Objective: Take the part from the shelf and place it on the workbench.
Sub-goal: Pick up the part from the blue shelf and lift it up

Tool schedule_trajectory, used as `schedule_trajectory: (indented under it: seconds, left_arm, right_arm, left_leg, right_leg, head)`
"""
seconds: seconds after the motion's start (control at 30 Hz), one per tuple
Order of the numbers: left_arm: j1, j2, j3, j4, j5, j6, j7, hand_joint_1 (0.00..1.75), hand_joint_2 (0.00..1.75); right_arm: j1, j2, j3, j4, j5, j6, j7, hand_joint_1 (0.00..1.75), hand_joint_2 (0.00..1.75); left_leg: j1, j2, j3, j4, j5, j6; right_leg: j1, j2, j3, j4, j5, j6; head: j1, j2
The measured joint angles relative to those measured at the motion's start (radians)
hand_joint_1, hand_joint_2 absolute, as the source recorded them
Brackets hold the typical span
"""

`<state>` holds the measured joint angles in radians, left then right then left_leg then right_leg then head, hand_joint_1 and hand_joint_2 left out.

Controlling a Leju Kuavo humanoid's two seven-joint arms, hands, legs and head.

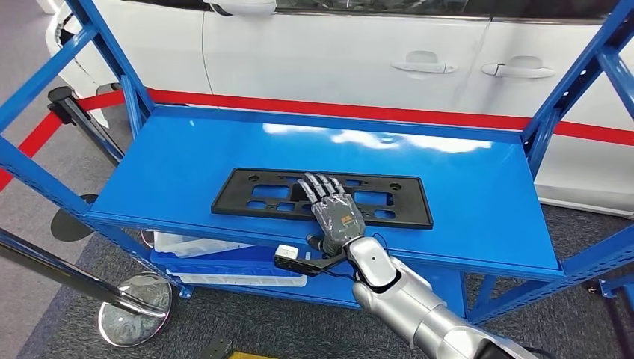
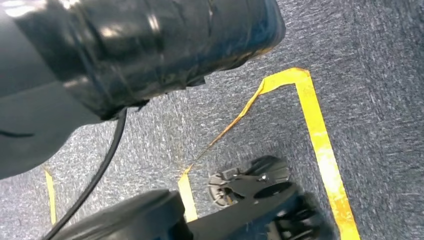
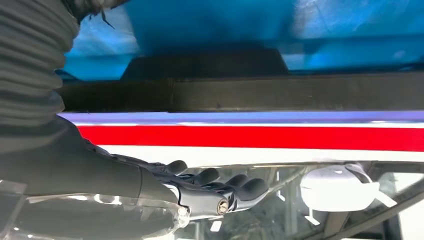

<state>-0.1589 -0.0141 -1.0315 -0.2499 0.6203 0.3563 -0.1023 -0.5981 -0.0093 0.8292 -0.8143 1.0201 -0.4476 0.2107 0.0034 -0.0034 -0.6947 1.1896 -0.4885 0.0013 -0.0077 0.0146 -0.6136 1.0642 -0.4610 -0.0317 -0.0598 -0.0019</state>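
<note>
1. The part (image 1: 321,196), a flat black plastic panel with rectangular cut-outs, is lying on the top level of the blue shelf (image 1: 478,194), close to its front edge and parallel to it.
2. The right hand (image 1: 333,212) is reaching in from below the front edge and hovering palm-down above the middle of the part, its fingers (image 1: 320,185) extended flat over the cut-outs; it is not yet touching or grasping the panel.
3. The state of the left hand cannot be told; its wrist view is looking down at grey carpet with yellow tape (image 2: 320,145).
4. Judged step: securing a grip. A flat panel offers little to pinch from above, so hooking the fingers into a cut-out, or drawing the part toward the front edge to get the thumb under it, is likely the sound approach.
5. Risk: lifting near one end is likely to tip the long panel.
</note>
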Motion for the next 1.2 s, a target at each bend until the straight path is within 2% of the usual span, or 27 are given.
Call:
schedule_trajectory:
  seconds: [0.07,0.1,0.2,0.23,0.3,0.37,0.4,0.43,0.47,0.53,0.6,0.73,0.77,0.83,0.9,0.97,1.07,1.2]
  left_arm:
    - [-0.003,0.000,0.000,0.000,-0.001,-0.001,0.001,0.00,0.00]
    - [-0.004,0.000,0.000,0.000,-0.002,-0.001,0.002,0.00,0.00]
    - [-0.003,-0.001,0.000,0.000,-0.004,-0.004,0.003,0.00,0.00]
    - [-0.003,-0.002,0.000,0.000,-0.005,-0.005,0.004,0.00,0.00]
    - [-0.004,-0.003,0.000,0.000,-0.008,-0.006,0.004,0.00,0.00]
    - [-0.004,-0.003,0.000,0.000,-0.009,-0.007,0.005,0.00,0.00]
    - [-0.004,-0.003,0.000,0.000,-0.010,-0.008,0.006,0.00,0.00]
    - [-0.004,-0.004,0.000,0.000,-0.010,-0.009,0.007,0.00,0.00]
    - [-0.003,-0.004,0.000,0.000,-0.010,-0.010,0.008,0.00,0.00]
    - [-0.003,-0.005,-0.001,0.000,-0.011,-0.011,0.010,0.00,0.00]
    - [-0.004,-0.006,-0.001,0.000,-0.012,-0.011,0.011,0.00,0.00]
    - [-0.004,-0.006,-0.001,0.000,-0.012,-0.011,0.012,0.00,0.00]
    - [-0.004,-0.006,-0.001,0.000,-0.012,-0.010,0.012,0.00,0.00]
    - [-0.004,-0.006,-0.001,0.000,-0.012,-0.010,0.012,0.00,0.00]
    - [-0.003,-0.007,-0.001,0.000,-0.012,-0.010,0.012,0.00,0.00]
    - [-0.002,-0.007,-0.001,0.000,-0.012,-0.010,0.012,0.00,0.00]
    - [-0.002,-0.007,-0.001,0.000,-0.012,-0.010,0.012,0.00,0.00]
    - [-0.002,-0.007,-0.001,0.000,-0.012,-0.010,0.012,0.00,0.00]
  right_arm:
    - [0.000,0.000,-0.001,-0.001,0.007,0.004,0.003,0.00,1.75]
    - [0.000,-0.001,-0.002,-0.002,0.012,0.006,0.005,0.00,1.75]
    - [0.001,-0.003,-0.004,-0.002,0.026,0.013,0.010,0.00,1.75]
    - [0.001,-0.004,-0.004,-0.002,0.031,0.014,0.013,0.00,1.75]
    - [0.003,-0.008,-0.005,-0.002,0.053,0.016,0.019,0.00,1.75]
    - [0.007,-0.013,-0.005,-0.002,0.089,0.018,0.031,0.00,1.75]
    - [0.009,-0.015,-0.006,-0.002,0.113,0.019,0.040,0.00,1.75]
    - [0.010,-0.017,-0.006,-0.002,0.138,0.019,0.050,0.00,1.75]
    - [0.010,-0.019,-0.007,-0.002,0.163,0.019,0.061,0.00,1.75]
    - [0.010,-0.022,-0.013,-0.002,0.197,0.019,0.082,0.00,1.75]
    - [0.009,-0.023,-0.023,-0.002,0.213,0.017,0.099,0.00,1.75]
    - [0.009,-0.026,-0.036,-0.002,0.218,0.014,0.110,0.00,1.75]
    - [0.009,-0.027,-0.039,-0.002,0.218,0.014,0.110,0.00,1.75]
    - [0.009,-0.027,-0.042,-0.002,0.218,0.014,0.110,0.00,1.75]
    - [0.009,-0.027,-0.044,-0.002,0.219,0.015,0.110,0.76,1.75]
    - [0.010,-0.027,-0.045,-0.001,0.219,0.015,0.110,1.52,1.75]
    - [0.010,-0.027,-0.045,-0.001,0.219,0.015,0.110,1.52,1.75]
    - [0.010,-0.027,-0.045,-0.001,0.219,0.015,0.110,1.75,1.75]
  left_leg:
    - [-0.007,-0.001,0.057,-0.115,0.037,0.010]
    - [-0.010,-0.002,0.071,-0.144,0.041,0.014]
    - [-0.010,-0.002,0.081,-0.166,0.044,0.024]
    - [-0.008,-0.001,0.086,-0.176,0.049,0.029]
    - [-0.003,0.001,0.093,-0.190,0.057,0.037]
    - [-0.004,0.001,0.092,-0.191,0.057,0.040]
    - [-0.004,0.001,0.091,-0.189,0.057,0.041]
    - [-0.004,0.001,0.091,-0.187,0.056,0.041]
    - [-0.004,0.001,0.091,-0.184,0.054,0.040]
    - [-0.004,-0.001,0.088,-0.173,0.048,0.034]
    - [-0.007,-0.003,0.081,-0.159,0.043,0.024]
    - [-0.004,-0.003,0.072,-0.146,0.035,0.006]
    - [-0.002,-0.003,0.061,-0.120,0.018,0.001]
    - [0.002,-0.002,0.015,-0.017,-0.038,-0.010]
    - [0.006,-0.002,-0.036,0.092,-0.082,-0.016]
    - [0.007,-0.002,-0.054,0.130,-0.092,-0.018]
    - [0.007,-0.002,-0.054,0.130,-0.092,-0.018]
    - [0.007,-0.002,-0.055,0.132,-0.087,-0.018]
  right_leg:
    - [0.002,0.001,0.002,-0.001,-0.001,0.003]
    - [0.002,0.001,0.002,-0.003,0.000,0.006]
    - [0.001,0.000,0.005,-0.011,0.002,0.021]
    - [0.001,-0.001,0.002,-0.002,-0.007,0.026]
    - [0.001,-0.003,-0.030,0.071,-0.054,0.032]
    - [0.000,-0.003,-0.085,0.189,-0.108,0.036]
    - [-0.001,-0.004,-0.103,0.227,-0.117,0.039]
    - [-0.002,-0.004,-0.104,0.232,-0.108,0.040]
    - [-0.003,-0.004,-0.088,0.201,-0.083,0.042]
    - [-0.005,-0.006,-0.027,0.079,-0.026,0.042]
    - [-0.004,-0.005,0.009,0.004,-0.006,0.034]
    - [-0.001,-0.004,0.012,-0.010,-0.001,0.011]
    - [-0.003,-0.004,0.013,-0.013,0.002,0.006]
    - [-0.005,-0.005,0.013,-0.015,0.005,0.001]
    - [-0.003,-0.006,0.011,-0.014,0.006,-0.001]
    - [-0.003,-0.006,0.010,-0.014,0.006,-0.001]
    - [-0.003,-0.006,0.010,-0.014,0.006,-0.001]
    - [-0.003,-0.006,0.010,-0.013,0.006,-0.001]
  head:
    - [0.000,0.000]
    - [0.001,0.000]
    - [0.001,0.000]
    - [0.002,0.000]
    - [0.004,0.000]
    - [0.004,0.000]
    - [0.004,0.000]
    - [0.004,0.000]
    - [0.004,0.000]
    - [0.004,0.000]
    - [0.003,0.000]
    - [0.001,0.000]
    - [-0.002,0.000]
    - [-0.008,0.000]
    - [-0.009,0.000]
    - [-0.009,0.000]
    - [-0.009,0.000]
    - [-0.009,0.000]
